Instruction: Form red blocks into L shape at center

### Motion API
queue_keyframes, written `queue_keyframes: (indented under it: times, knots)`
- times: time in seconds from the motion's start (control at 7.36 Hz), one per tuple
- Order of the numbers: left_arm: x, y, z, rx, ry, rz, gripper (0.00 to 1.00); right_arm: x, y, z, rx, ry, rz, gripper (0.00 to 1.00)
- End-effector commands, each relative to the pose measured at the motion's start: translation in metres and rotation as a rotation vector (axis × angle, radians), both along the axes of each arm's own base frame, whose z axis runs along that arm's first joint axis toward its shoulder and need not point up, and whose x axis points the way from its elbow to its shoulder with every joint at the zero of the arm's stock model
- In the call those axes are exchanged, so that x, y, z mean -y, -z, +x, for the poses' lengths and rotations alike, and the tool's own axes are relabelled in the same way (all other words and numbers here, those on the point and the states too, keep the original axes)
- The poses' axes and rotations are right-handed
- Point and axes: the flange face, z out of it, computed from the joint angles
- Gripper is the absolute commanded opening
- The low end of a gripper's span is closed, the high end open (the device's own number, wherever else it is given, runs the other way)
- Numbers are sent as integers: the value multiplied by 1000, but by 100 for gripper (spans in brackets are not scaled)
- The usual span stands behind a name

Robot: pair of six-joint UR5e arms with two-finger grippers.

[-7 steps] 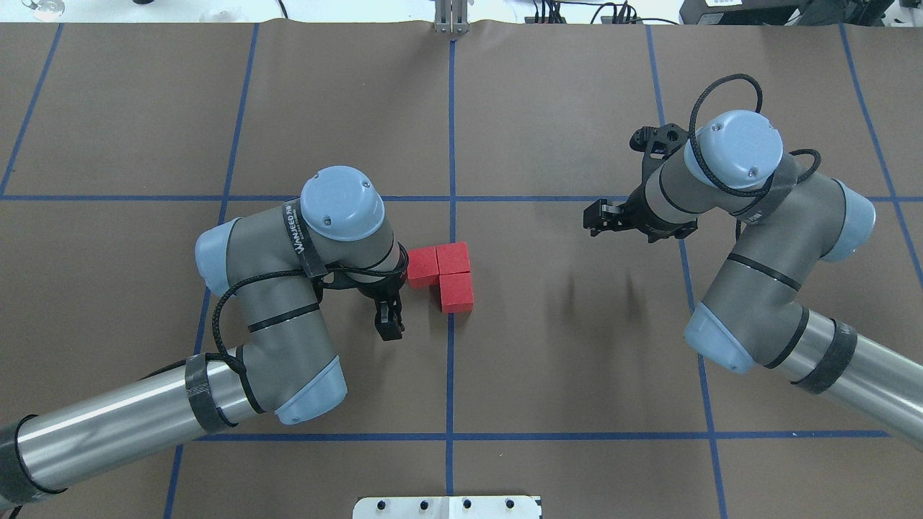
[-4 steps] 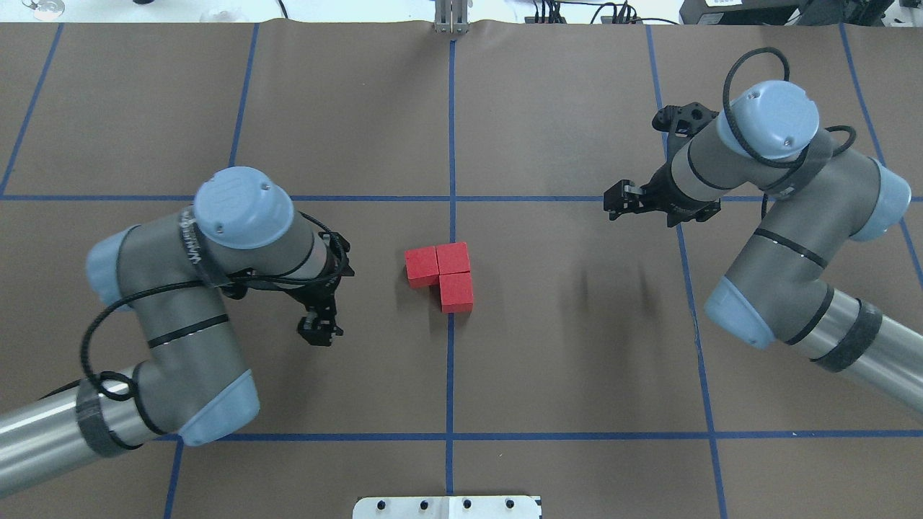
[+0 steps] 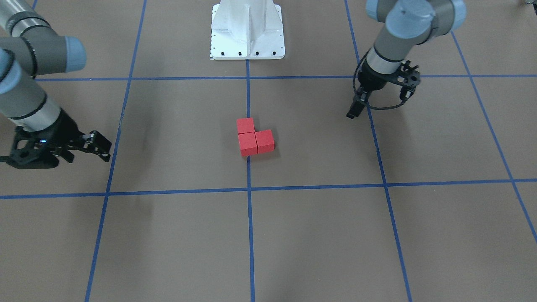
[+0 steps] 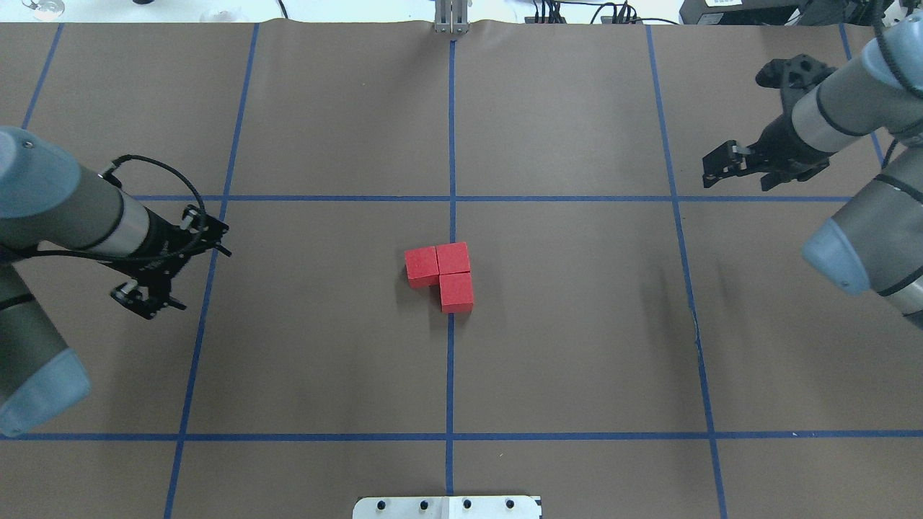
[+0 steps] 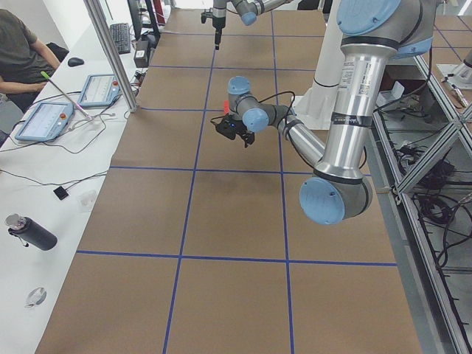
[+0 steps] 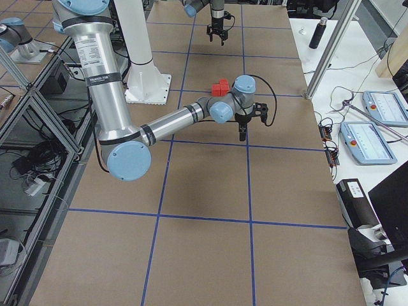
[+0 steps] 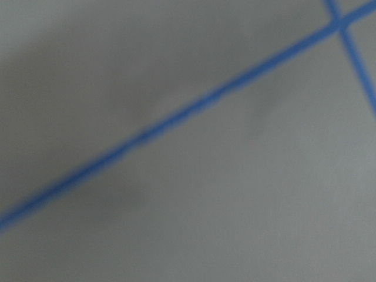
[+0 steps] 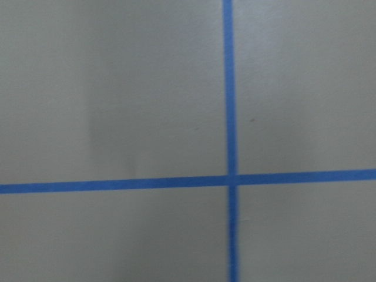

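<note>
Overhead exterior: blocks sit at the center, all three touching in an L. The corner block is on the middle tape line, one block is just left of it, and one is on its near side, over the line. The L looks done to me.

Handling, as a guess: small rigid cubes, light, with matte faces, so grip should be decent and crush risk low. They will slide easily on the paper, so any nudge breaks the L.

Where to grab:
- Left block: far and near faces are free.
- Near block: left and right faces are free.
- Corner block: only two adjacent faces are free, so there is no opposing pair. Don't pinch it in place.
- Come from above, fingers square to the faces.

Left pincer sits well apart on the left, jaws apart, empty. Right pincer sits well apart at far right, jaws look apart, empty.

Around: base plate at the near counter edge. Side views show tablets, a bottle and a seated person off the counter. The main obstruction to a regrasp is the neighbouring blocks themselves. Wrist views show only paper and tape, and the left one is blurred.
</note>
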Motion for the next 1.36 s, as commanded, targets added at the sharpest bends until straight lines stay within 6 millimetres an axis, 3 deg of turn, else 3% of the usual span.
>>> queue_keyframes:
  times: [0.0, 0.41, 0.68, 0.82, 0.95, 1.22]
  knots:
    - [26, -56, -105, 34, -153, 200, 100, -7, -61, 84, -48, 55, 58, 100]
    - [61, -148, -224, 80, -364, 453, 100, -5, -126, 170, -41, 96, 84, 100]
    - [75, -209, -290, 85, -492, 592, 100, 0, -153, 202, -54, 110, 101, 100]
    - [86, -228, -307, 69, -516, 621, 100, 4, -151, 212, -45, 100, 73, 100]
    - [94, -249, -314, 71, -561, 645, 100, 10, -150, 238, -59, 118, 68, 100]
    - [109, -261, -314, 68, -566, 628, 100, 6, -156, 281, -71, 139, 52, 100]
